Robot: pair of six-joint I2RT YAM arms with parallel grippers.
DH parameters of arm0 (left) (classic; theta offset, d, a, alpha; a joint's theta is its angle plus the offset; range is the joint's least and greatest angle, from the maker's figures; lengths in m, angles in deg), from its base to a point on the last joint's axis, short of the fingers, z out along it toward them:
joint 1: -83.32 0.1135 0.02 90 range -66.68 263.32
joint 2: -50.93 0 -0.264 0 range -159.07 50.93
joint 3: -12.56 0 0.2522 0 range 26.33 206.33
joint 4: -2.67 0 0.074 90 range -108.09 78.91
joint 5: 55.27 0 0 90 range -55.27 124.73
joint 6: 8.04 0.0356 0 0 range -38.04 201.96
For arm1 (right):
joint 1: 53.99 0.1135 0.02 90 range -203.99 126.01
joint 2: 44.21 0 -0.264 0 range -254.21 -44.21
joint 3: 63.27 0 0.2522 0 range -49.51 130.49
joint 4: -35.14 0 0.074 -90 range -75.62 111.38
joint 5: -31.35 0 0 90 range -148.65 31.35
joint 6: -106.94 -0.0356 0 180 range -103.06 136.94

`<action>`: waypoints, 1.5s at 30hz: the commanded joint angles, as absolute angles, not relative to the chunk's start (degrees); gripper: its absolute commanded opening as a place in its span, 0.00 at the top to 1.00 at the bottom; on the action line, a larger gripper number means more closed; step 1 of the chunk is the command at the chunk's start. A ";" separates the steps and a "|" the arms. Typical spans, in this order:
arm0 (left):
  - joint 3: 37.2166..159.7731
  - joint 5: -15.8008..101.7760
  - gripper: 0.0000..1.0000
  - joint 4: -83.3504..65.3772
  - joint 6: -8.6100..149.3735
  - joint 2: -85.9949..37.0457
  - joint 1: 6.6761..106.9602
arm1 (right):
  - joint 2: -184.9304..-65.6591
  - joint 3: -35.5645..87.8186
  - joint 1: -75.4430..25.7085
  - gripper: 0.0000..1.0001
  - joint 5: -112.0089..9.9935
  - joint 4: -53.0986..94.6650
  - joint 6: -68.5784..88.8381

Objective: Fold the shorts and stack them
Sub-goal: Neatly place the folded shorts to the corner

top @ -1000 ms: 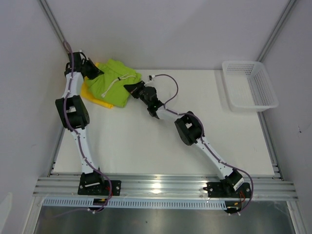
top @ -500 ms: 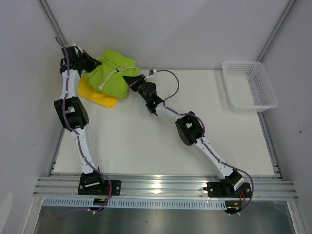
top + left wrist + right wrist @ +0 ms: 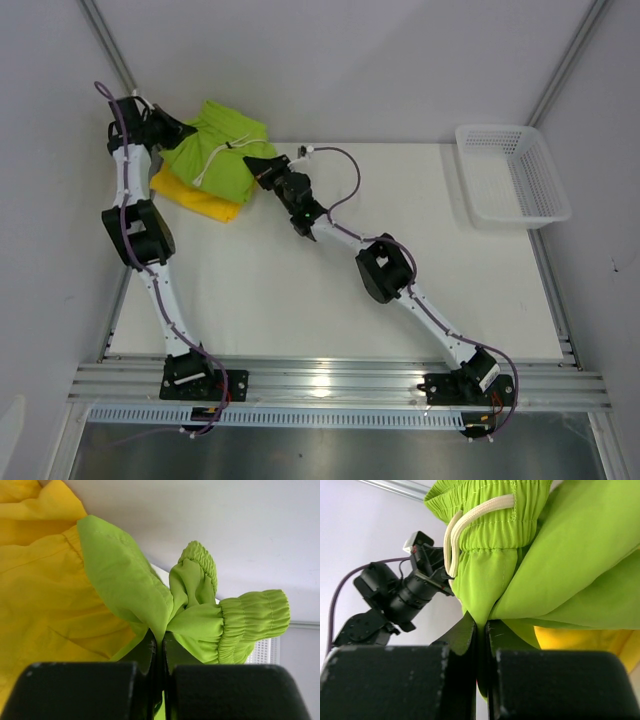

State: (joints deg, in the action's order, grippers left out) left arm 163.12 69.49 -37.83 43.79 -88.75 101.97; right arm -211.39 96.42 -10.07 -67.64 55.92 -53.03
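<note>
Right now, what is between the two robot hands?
The lime green shorts, pinched by the left gripper on one side and the right gripper on the other, seen in the top view.

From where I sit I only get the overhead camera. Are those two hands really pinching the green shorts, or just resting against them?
Observer: Really pinching. The left wrist camera shows the left hand shut on a fold of the lime green shorts.
Operator: And the other hand?
Observer: The right wrist camera shows the right hand shut on the same pair, just under the waistband where the white drawstring loops.
Operator: Is the yellow pair caught too?
Observer: Not that I can see. In the left wrist view the yellow shorts lie off to the side, outside the fingers.
</note>
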 commanded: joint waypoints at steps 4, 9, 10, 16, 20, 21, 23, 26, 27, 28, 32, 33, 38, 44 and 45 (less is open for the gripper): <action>167.56 65.93 1.00 -35.87 43.02 -89.60 105.11 | -214.45 99.47 -8.29 1.00 -72.97 57.68 -58.73; 164.68 61.36 0.99 -36.93 47.94 -88.82 104.68 | -217.35 99.56 -6.80 1.00 -74.47 56.19 -60.66; 164.58 60.84 0.99 -37.10 48.21 -88.90 104.33 | -217.71 99.56 -6.80 1.00 -73.95 56.01 -61.45; 164.58 57.94 0.99 -38.86 51.37 -89.34 103.53 | -217.98 98.06 -7.24 1.00 -71.92 55.23 -61.11; 164.31 56.26 0.99 -37.82 52.17 -91.62 103.45 | -216.39 97.53 -7.06 1.00 -72.10 54.08 -56.72; 164.40 56.35 0.99 -37.37 52.08 -92.93 103.44 | -216.22 97.10 -7.06 1.00 -72.27 53.90 -55.66; 164.75 56.09 0.99 -36.93 51.73 -94.26 103.18 | -216.39 96.66 -7.06 1.00 -72.45 53.72 -55.83; 165.02 52.77 0.98 -38.51 52.69 -95.93 102.04 | -216.31 95.95 -7.41 1.00 -71.75 50.84 -55.22; 164.84 51.79 0.98 -39.03 52.87 -96.19 101.69 | -215.96 95.60 -7.59 1.00 -71.48 49.95 -54.26; 164.84 50.82 0.98 -40.34 52.87 -96.89 101.16 | -214.73 94.90 -7.67 1.00 -71.22 49.16 -53.90; 165.80 46.78 0.98 -44.30 53.22 -97.78 99.58 | -208.14 86.74 -9.17 1.00 -68.32 48.36 -52.14; 165.98 45.38 0.98 -46.05 53.31 -97.87 99.32 | -206.74 83.59 -9.87 1.00 -67.01 48.01 -51.18; 164.06 41.86 0.98 -51.07 54.01 -96.64 95.72 | -195.94 72.68 -13.73 1.00 -63.76 44.93 -48.71; 148.08 39.38 0.99 -48.89 52.17 -88.30 89.83 | -189.68 63.73 -22.96 1.00 -48.49 40.63 -48.37; 145.79 39.30 0.99 -46.19 51.64 -84.72 88.08 | -187.15 62.13 -24.01 1.00 -47.15 40.28 -47.58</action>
State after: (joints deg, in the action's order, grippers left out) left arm 151.97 44.33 -47.43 51.81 -92.24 90.74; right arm -194.23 65.95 -18.12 -53.17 42.74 -49.99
